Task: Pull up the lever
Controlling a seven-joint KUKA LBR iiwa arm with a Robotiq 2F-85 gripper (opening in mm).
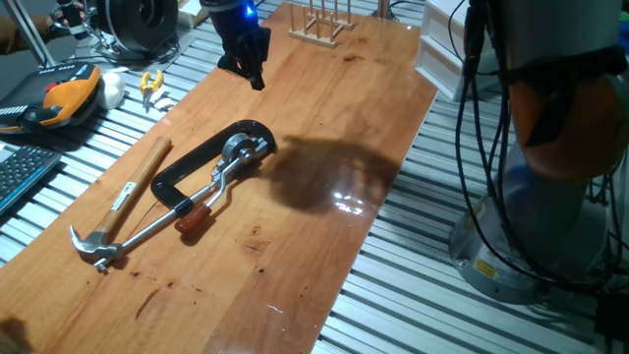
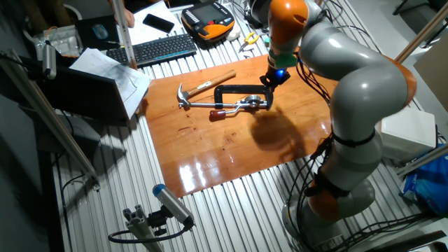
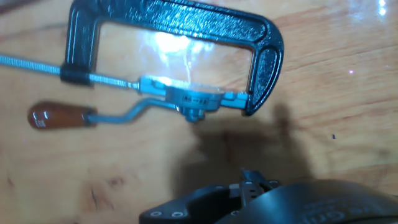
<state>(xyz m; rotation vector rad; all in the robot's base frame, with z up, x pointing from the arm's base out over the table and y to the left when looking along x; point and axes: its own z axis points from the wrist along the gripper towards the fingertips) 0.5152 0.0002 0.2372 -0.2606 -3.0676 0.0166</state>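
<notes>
A black C-shaped cast-metal clamp [image 1: 211,147] lies flat on the polished reddish wooden counter [image 1: 324,226], and everything else is placed from it. The lever [image 1: 208,202], a short thin silver metal arm with a reddish-brown tip, hinges at the clamp's silver head and lies flat on the wood just beside the clamp's open side; in the hand view its tip [image 3: 53,116] points left. The clamp's long threaded steel rod [image 1: 147,228] runs out past the clamp's foot to the head of a wooden-handled claw hammer [image 1: 118,211], whose handle lies alongside the clamp's back, close to it.

The robot's black gripper [image 1: 257,81] hangs above the counter beyond the clamp's curved end, apart from it and touching nothing. Its fingers are pressed together. A broad shadow falls on the wood beside the clamp's head.

Farther beyond the clamp, a small wooden peg rack [image 1: 321,25] stands at the counter's far end. Off the counter, on the ribbed metal bench, lie yellow-handled pliers [image 1: 150,87], an orange and black hand-held controller [image 1: 61,98] and a black keyboard [image 2: 162,49].
</notes>
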